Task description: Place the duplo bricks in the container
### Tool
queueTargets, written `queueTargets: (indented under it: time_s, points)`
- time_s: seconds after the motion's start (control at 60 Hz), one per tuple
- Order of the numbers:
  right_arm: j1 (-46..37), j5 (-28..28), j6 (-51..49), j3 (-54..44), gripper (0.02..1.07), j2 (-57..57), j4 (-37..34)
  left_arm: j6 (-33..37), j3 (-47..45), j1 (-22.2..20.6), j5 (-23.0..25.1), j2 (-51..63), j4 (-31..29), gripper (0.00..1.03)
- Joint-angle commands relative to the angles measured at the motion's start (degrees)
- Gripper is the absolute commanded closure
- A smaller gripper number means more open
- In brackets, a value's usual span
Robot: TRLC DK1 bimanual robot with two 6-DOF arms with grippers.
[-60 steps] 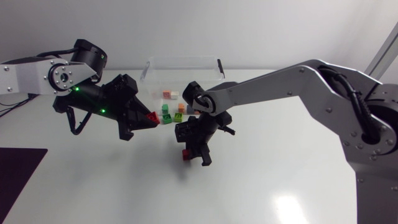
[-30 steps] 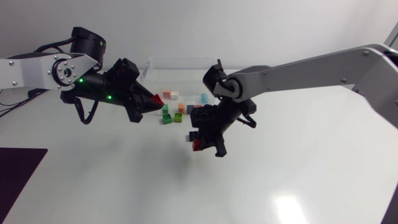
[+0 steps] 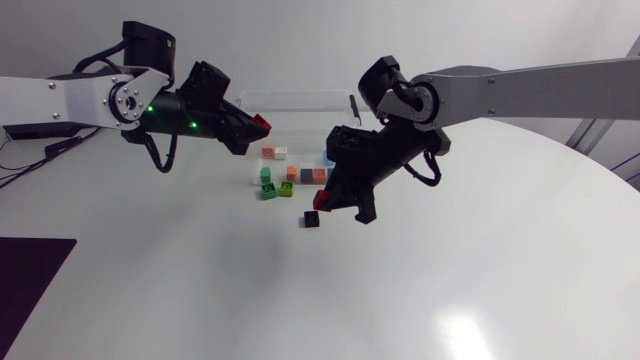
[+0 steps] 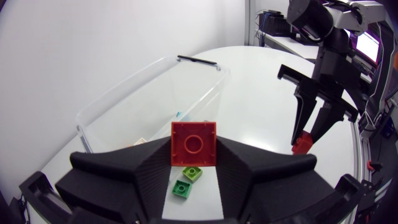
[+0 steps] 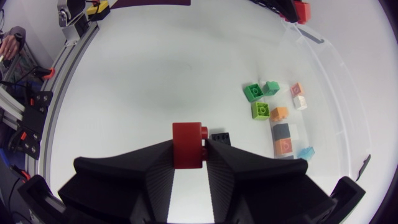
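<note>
left fingers [image 4: 142,182] clamp a red brick [image 4: 194,144], right fingers [image 5: 153,172] a second red brick [image 5: 187,145], above the white table [image 3: 200,295].

Bright, even light from overhead fills every view. The white table [image 3: 200,290] shows a round glare spot at the lower centre-right of the head view, and shadows on it are faint and soft-edged. The clear container [image 4: 143,99] catches pale reflections along its walls.
</note>
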Motion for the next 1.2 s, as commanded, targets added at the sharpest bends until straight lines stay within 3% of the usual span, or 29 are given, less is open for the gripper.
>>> queueTargets:
  time_s: [0.0,0.383,1.017,1.183]
  points:
    - [-0.79,-0.74,2.28,-0.84,0.85,-1.42,0.58,-3.4,2.24,0.37,-0.44,1.01,1.99,0.7]
    - [-2.72,-2.32,7.56,-1.81,0.85,-4.4,4.53,-8.06,8.04,-0.86,-4.31,5.4,6.39,0.69]
    - [-4.13,-3.2,10.28,-2.86,0.85,-5.2,7.7,-9.82,15.95,-1.39,-8.62,14.81,10.96,0.68]
    - [-4.39,-3.55,11.07,-2.69,0.85,-5.02,8.49,-10.61,17.53,-2.01,-12.22,17.27,13.51,0.6]
